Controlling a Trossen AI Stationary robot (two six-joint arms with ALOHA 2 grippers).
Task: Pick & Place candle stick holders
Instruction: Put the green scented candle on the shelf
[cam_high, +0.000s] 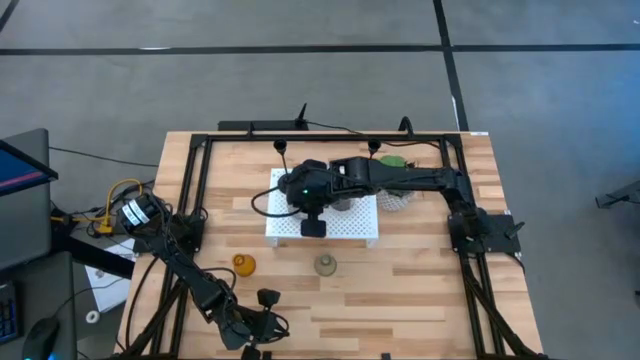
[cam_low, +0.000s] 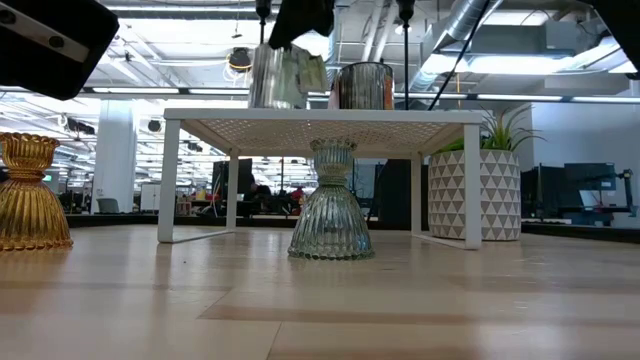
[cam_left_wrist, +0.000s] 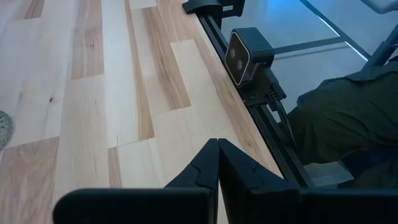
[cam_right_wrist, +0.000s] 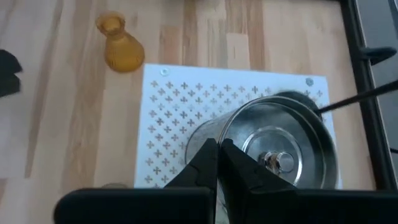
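Shiny silver cup-shaped candle holder (cam_right_wrist: 283, 146) standing upright on the white perforated metal tray (cam_right_wrist: 168, 106), seen from directly above by the right gripper (cam_right_wrist: 217, 152), whose two dark fingers are pressed together at the cup's rim, apparently pinching it. A second silver cup (cam_low: 362, 86) stands near it on the tray top in the low view, where the first (cam_low: 278, 76) is partly covered by the descending arm. On the light wooden table (cam_high: 420, 290), in front of the tray, the ribbed grey-green glass holder (cam_high: 325, 265) and the ribbed amber glass holder (cam_high: 244, 264) stand upright and well apart. A green plant in a white patterned pot (cam_low: 477, 190) stands beside the tray. Whether this cup is being set down or is about to be lifted cannot be judged. For a lift, the fingers would need to straddle the thin wall squarely, as polished metal is likely to slip. For a release, a straight vertical retreat would avoid tipping either cup. The left gripper (cam_left_wrist: 217, 168), fingers together, waits at the table's near edge beside a small black camera (cam_left_wrist: 245, 53).
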